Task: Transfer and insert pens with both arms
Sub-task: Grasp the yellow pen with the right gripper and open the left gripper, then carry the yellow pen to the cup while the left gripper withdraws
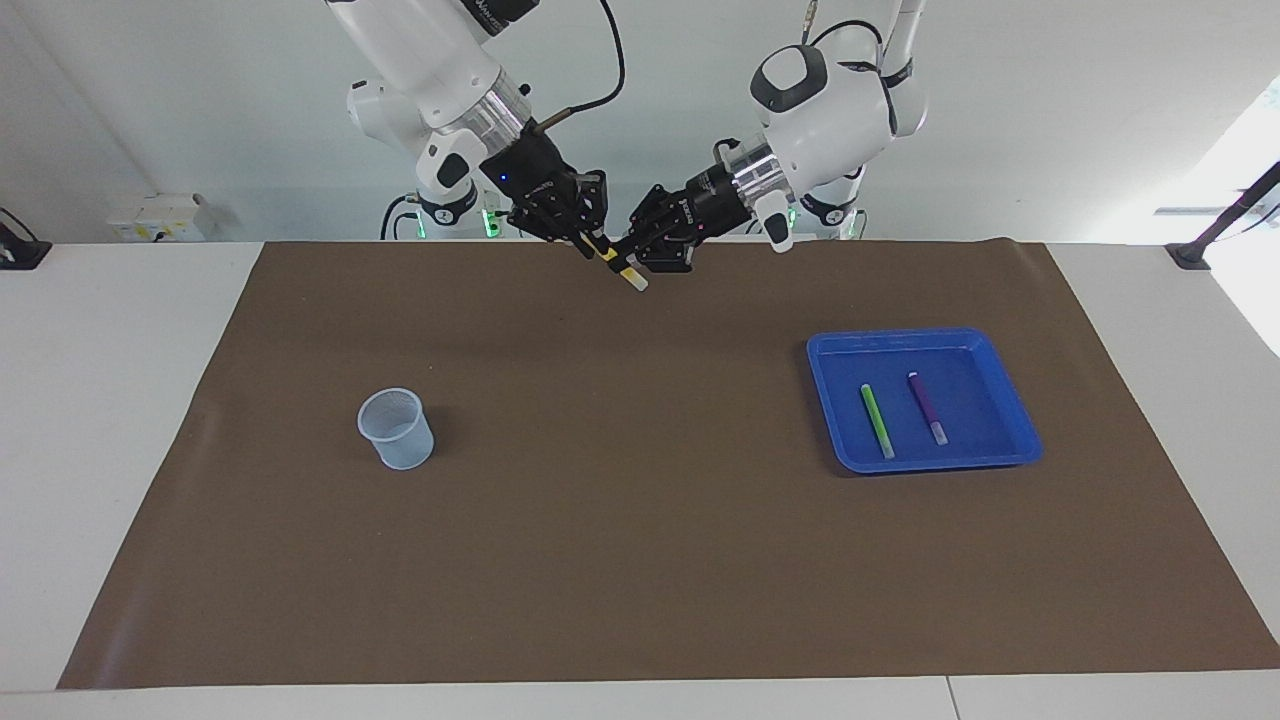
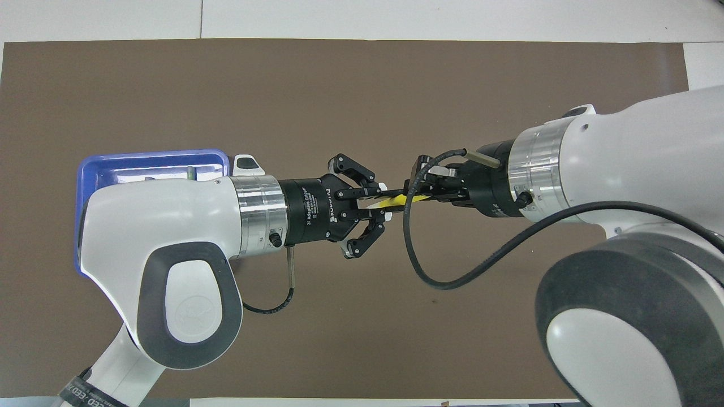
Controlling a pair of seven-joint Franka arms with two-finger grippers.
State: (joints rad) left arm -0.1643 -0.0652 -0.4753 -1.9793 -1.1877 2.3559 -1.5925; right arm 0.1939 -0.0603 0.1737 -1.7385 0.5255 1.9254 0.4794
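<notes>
mid-air handover: left gripper and right gripper, jaws both clamped on the yellow pen at 12 o'clock over the surface; next, left jaws should release.

yellow pen: tilted, midair, between both pincers; green pen, purple pen: flat in tray

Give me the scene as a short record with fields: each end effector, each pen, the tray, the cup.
left end effector: shut on yellow pen, raised over the mat
right end effector: shut on yellow pen
yellow pen: held by both, tilted
green pen: lying in blue tray
purple pen: in tray, beside green pen
blue tray: toward left arm's end
cup: upright, toward right arm's end
</notes>
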